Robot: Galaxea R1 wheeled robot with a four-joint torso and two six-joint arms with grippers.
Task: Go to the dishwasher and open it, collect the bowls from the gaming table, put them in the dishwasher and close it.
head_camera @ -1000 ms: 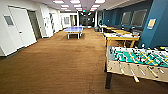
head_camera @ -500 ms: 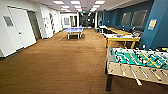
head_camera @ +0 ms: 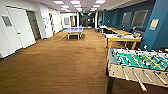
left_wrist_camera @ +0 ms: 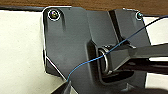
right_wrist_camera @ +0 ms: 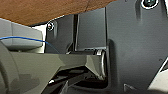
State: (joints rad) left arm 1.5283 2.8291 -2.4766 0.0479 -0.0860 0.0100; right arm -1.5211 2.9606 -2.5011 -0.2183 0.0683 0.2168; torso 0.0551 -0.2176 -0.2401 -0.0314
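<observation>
Gaming table (head_camera: 123, 37), the white-topped one on yellow legs, stands against the blue wall (head_camera: 160, 27) on my right, past the foosball table (head_camera: 137, 63); something lies on its top, but from here I cannot make out bowls or boxes; the foosball table sits nearest to me at the lower right of the head view, green field up, rods with pale handles sticking out toward the open floor; brown carpet (head_camera: 62, 65) runs ahead down a long room; a blue ping-pong table (head_camera: 73, 30) stands well off in the middle distance; white doors (head_camera: 18, 28) line the wall on my left; more yellow-topped benches (head_camera: 119, 31) trail away beyond the gaming table; ceiling lights (head_camera: 76, 2) run in rows overhead; both wrist views show dark robot plate and a thin blue cable (left_wrist_camera: 100, 58), with carpet behind; I cannot tell how either pincer stands, wide or narrow
</observation>
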